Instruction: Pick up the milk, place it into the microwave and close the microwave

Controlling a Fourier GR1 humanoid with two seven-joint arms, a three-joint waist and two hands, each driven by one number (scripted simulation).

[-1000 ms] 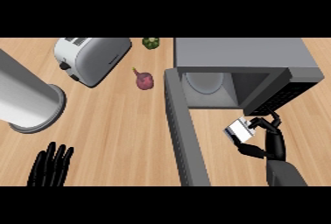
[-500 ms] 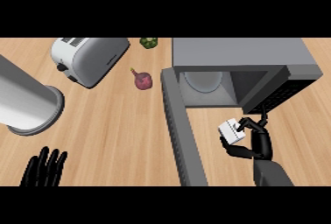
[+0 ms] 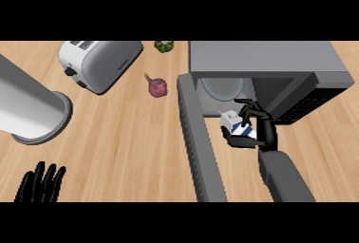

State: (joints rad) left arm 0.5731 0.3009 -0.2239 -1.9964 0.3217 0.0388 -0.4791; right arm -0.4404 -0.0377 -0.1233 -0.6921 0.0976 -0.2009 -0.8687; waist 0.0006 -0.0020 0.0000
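— What's on the wooden worktop (image 3: 126, 137)?
— A microwave (image 3: 266, 57) with its door (image 3: 196, 142) swung open. Left of it are a toaster (image 3: 98, 61) and a grey cylinder (image 3: 32, 111).
— Inside the microwave?
— Its round plate (image 3: 223, 88) shows. The milk (image 3: 235, 124) is just before the microwave's opening, with the fingers of the right hand (image 3: 261, 133) curled round it. The left hand (image 3: 41, 182) rests far left of the microwave, fingers straight.

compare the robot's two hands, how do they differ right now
The right hand is curled round the milk carton; the left hand is open and holds nothing. The right hand is at the mouth of the open microwave; the left hand rests near the view's lower left edge. Both are black.
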